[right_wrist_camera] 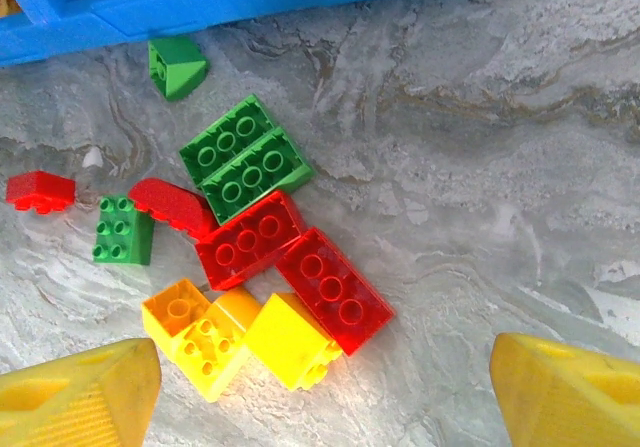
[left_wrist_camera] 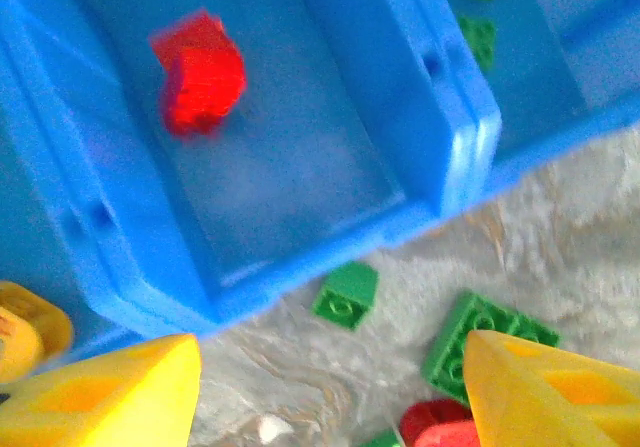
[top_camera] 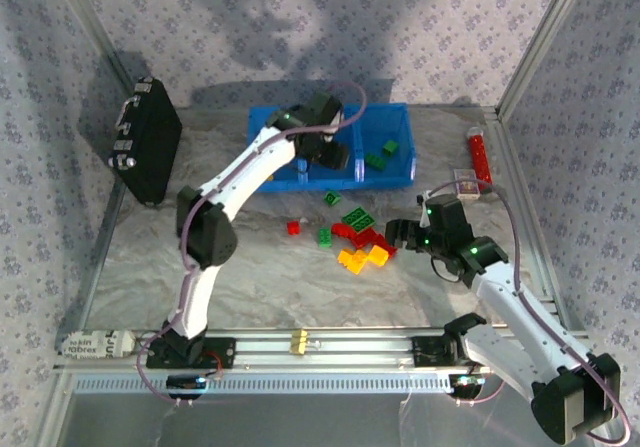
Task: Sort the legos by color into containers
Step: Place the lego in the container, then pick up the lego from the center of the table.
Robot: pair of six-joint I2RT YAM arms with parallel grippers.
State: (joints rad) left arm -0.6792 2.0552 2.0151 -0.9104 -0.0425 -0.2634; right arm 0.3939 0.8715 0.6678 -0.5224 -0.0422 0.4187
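The blue tray (top_camera: 400,117) lies at the back of the table. My left gripper (top_camera: 320,147) hovers over its middle compartment, open and empty, its yellow fingers (left_wrist_camera: 110,392) wide apart. Below it a blurred red brick (left_wrist_camera: 200,72) is in the middle compartment. Green bricks (left_wrist_camera: 480,37) lie in the right compartment and a yellow one (left_wrist_camera: 25,327) in the left. My right gripper (right_wrist_camera: 325,397) is open above the loose pile: two red bricks (right_wrist_camera: 333,289), a green plate (right_wrist_camera: 245,159), yellow bricks (right_wrist_camera: 290,342), a small green brick (right_wrist_camera: 122,229) and a small red one (right_wrist_camera: 40,190).
A black case (top_camera: 145,139) leans at the back left. A red tube (top_camera: 481,155) and a small white box (top_camera: 467,182) lie at the right, beside the tray. A green sloped brick (right_wrist_camera: 176,65) sits just in front of the tray's wall (right_wrist_camera: 200,7).
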